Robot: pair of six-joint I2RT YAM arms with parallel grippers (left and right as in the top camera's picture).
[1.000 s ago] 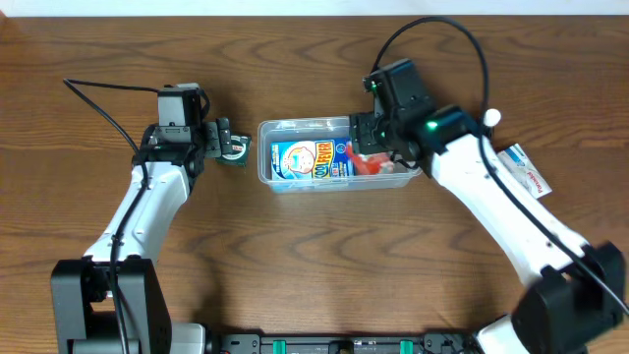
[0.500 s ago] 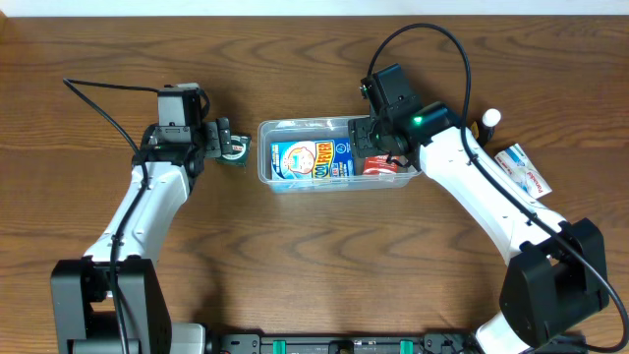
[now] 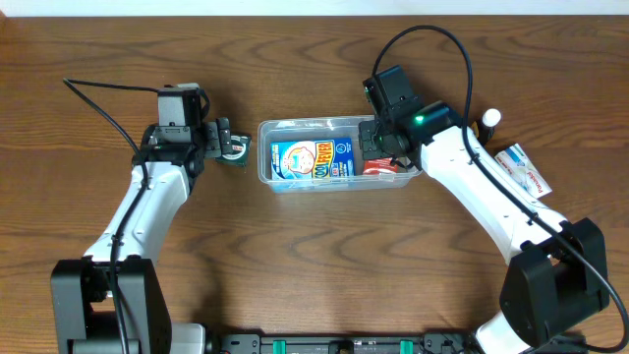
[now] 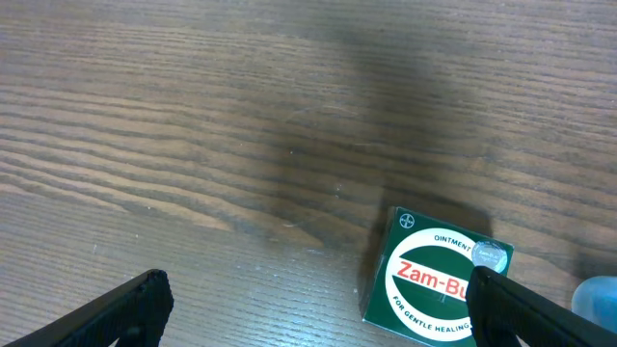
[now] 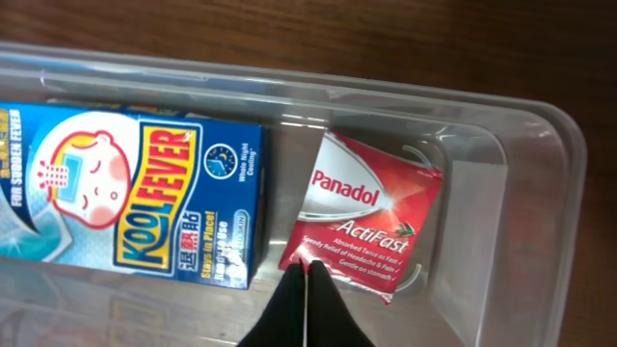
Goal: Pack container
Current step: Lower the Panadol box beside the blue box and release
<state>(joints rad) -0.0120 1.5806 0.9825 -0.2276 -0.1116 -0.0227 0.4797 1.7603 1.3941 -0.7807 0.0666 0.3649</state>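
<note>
Bare wooden table (image 3: pixel 314 256) fills most of my left wrist feed. Closest on the right wrist feed, my right gripper (image 5: pixel 304 275) has its jaws pinched together with nothing visible between them. Its tips sit over the near edge of the red Panadol pack (image 5: pixel 366 217), which lies inside the container (image 5: pixel 567 164) beside the blue KoolFever box (image 5: pixel 145 193). Beyond the container's left end, my left gripper (image 4: pixel 318 284) gapes wide, with the green Zam-Buk box (image 4: pixel 424 280) between its fingers.

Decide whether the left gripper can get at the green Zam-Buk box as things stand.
Probably yes: the left gripper is open, and the Zam-Buk box lies on the table by its fingertip, unobstructed.
</note>
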